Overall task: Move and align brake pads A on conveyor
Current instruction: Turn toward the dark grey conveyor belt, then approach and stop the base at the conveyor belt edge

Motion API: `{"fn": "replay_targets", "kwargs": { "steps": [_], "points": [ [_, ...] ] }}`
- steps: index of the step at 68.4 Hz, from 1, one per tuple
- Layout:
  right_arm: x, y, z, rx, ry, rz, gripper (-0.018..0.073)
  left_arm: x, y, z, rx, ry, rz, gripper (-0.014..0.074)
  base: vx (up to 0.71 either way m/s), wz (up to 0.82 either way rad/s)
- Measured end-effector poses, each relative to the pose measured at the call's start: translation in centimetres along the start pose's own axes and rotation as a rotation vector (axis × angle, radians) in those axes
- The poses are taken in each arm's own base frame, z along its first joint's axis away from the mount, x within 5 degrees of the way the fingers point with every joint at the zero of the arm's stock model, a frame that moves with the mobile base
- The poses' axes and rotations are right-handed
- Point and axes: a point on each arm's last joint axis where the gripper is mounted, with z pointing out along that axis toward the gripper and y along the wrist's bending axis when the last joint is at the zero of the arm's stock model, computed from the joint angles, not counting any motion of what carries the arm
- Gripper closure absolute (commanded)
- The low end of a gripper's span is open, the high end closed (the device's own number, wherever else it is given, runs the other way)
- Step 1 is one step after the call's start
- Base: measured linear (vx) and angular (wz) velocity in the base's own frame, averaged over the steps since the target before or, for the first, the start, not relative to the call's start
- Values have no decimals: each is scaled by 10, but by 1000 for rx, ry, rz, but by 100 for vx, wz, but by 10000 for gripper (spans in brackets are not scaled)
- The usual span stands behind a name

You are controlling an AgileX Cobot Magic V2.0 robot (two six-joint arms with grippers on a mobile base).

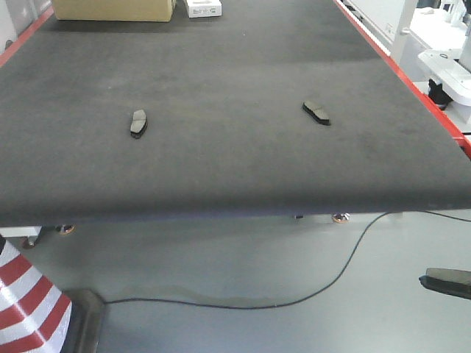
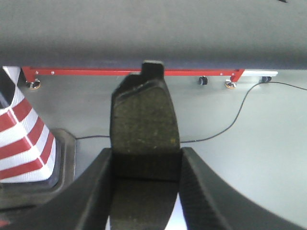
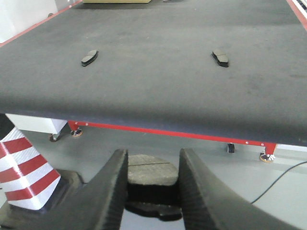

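The wide charcoal felt-like conveyor belt (image 1: pixel 221 147), edged by red stripes, is seen filling most of the front view, with a cardboard box (image 1: pixel 114 9) at its far end. Below its near edge a red-and-white striped cone (image 1: pixel 26 301) is seen on the grey floor (image 1: pixel 243 265), crossed by a thin black cable (image 1: pixel 324 283). Two small dark grey curved brake pads are already lying on the belt, well apart: one to the left (image 1: pixel 138 123), one to the right (image 1: pixel 316 112), each turned at a different angle. A third dark pad (image 2: pixel 144 127) is held between the black fingers of the left gripper (image 2: pixel 146 165), standing upright short of the belt edge. A fourth pad (image 3: pixel 148 173) is clamped between the fingers of the right gripper (image 3: pixel 152 179), its cross groove visible. For a good placement, each held pad is best carried over the belt edge, lowered flat until it touches, and released in line with the two lying pads, at matching angle
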Motion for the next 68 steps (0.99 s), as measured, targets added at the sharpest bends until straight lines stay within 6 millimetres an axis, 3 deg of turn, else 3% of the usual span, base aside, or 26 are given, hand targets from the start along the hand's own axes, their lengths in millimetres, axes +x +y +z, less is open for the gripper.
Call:
{"fn": "replay_targets", "kwargs": {
  "steps": [68],
  "points": [
    [0, 0, 0, 0, 0, 0, 564, 0, 0, 0, 0, 0, 0, 603, 24, 1]
  ]
}}
